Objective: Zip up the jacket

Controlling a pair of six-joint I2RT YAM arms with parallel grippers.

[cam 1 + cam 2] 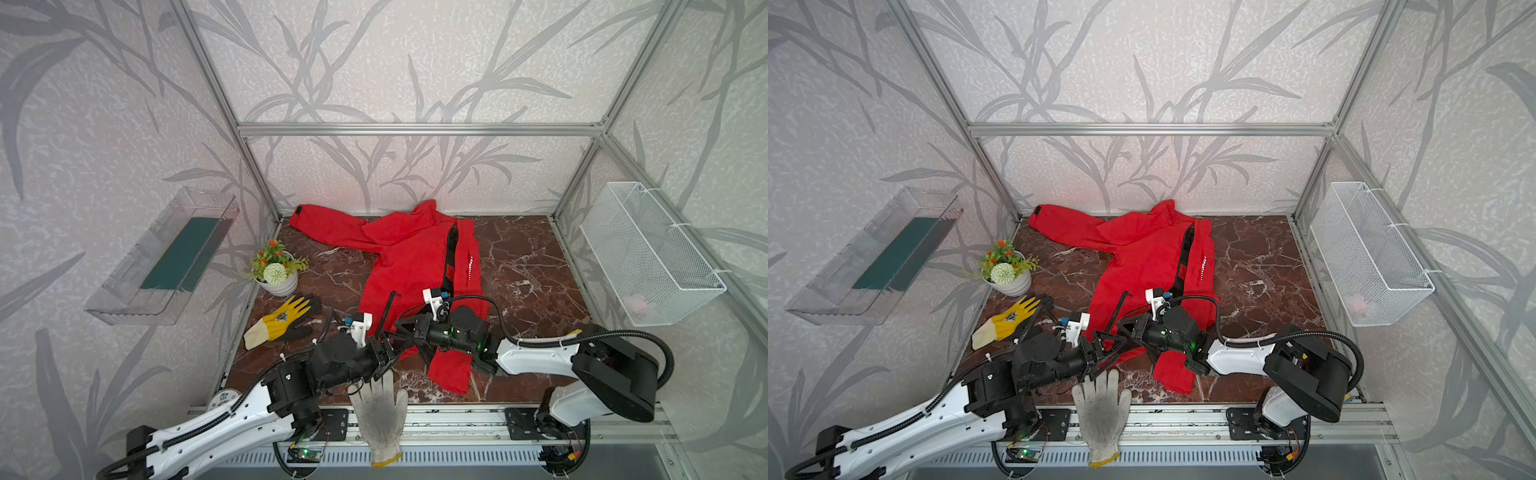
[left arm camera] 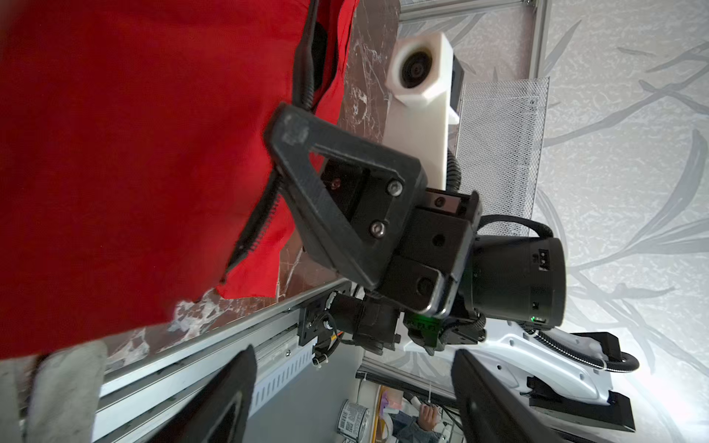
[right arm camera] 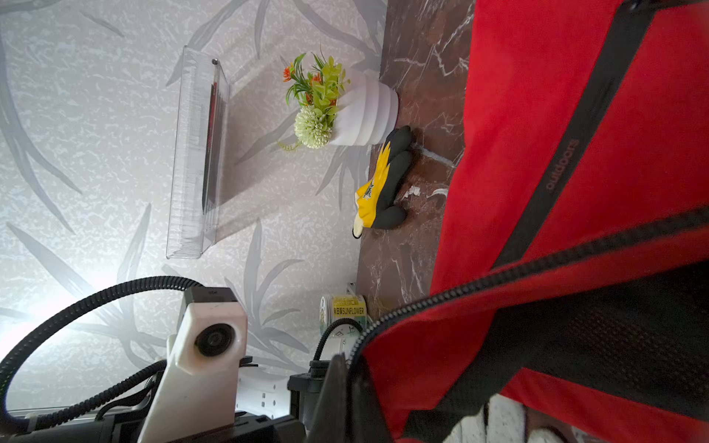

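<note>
Red jacket lies mid-frame on the marble table, zipper running from upper centre down to lower centre, where the right gripper pinches its edge and the left gripper, spread and empty, hovers just lower left.

You had both top views set high over the front rail, looking down toward the back wall, sharing nearly the whole table in the lower middle of the frame. Your left wrist view sat close against the jacket, facing the right wrist camera. Your right wrist view, as close, faced the left wrist camera and side wall.
</note>
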